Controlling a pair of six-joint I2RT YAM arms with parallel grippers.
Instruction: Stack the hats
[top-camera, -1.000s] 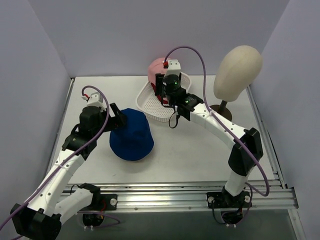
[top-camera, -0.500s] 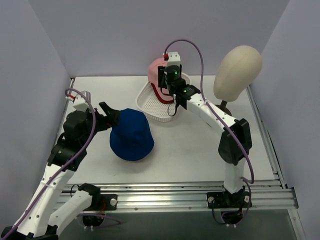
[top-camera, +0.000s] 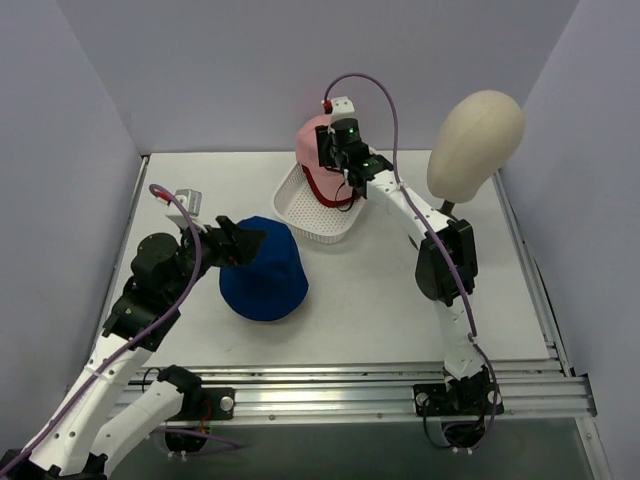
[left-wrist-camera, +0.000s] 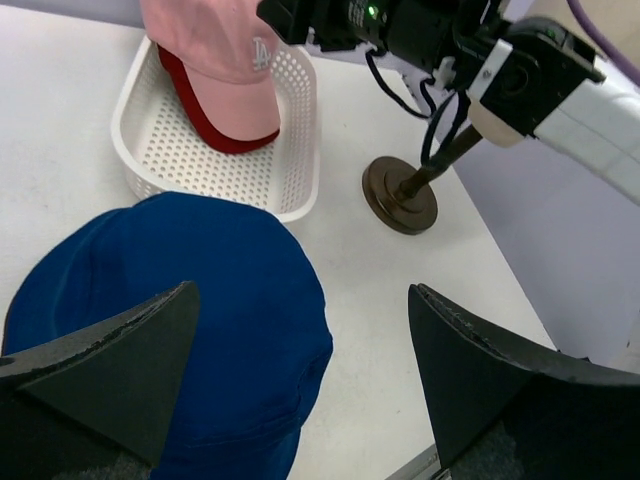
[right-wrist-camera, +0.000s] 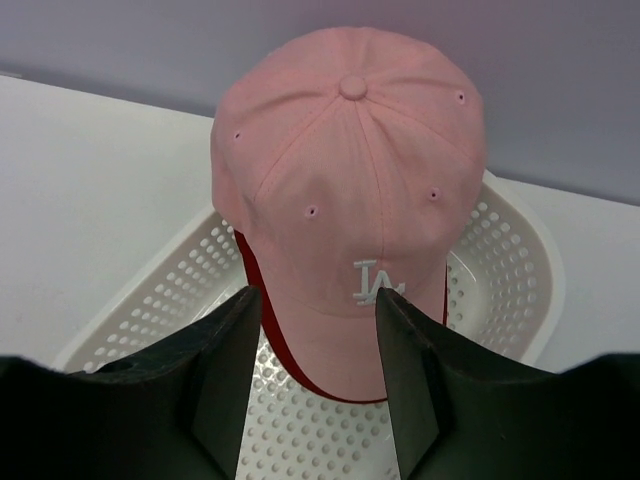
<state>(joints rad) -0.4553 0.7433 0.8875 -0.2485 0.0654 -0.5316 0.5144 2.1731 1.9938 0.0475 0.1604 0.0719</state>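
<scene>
A royal-blue bucket hat (top-camera: 262, 268) (left-wrist-camera: 170, 300) lies on the table, left of centre. The pale pink cap (top-camera: 312, 135) (right-wrist-camera: 345, 180) sits on top of the dark red cap (right-wrist-camera: 262, 300) inside the white basket (top-camera: 300, 215). My left gripper (top-camera: 245, 243) (left-wrist-camera: 302, 295) is wide open at the blue hat's left side, above its right edge in the wrist view. My right gripper (top-camera: 335, 165) (right-wrist-camera: 318, 295) hovers over the basket with its fingers (right-wrist-camera: 225, 370) apart. The pink cap's brim and "LA" logo show in the gap, and nothing is gripped.
A cream mannequin head (top-camera: 477, 140) stands on a brown stand (left-wrist-camera: 400, 195) at the back right, close to the right arm. Grey walls close in the left, back and right sides. A metal rail runs along the near edge.
The left gripper drew back, then swung right again to the blue hat. The right gripper moved farther back over the basket toward the pink cap, its jaws narrowing a little.
</scene>
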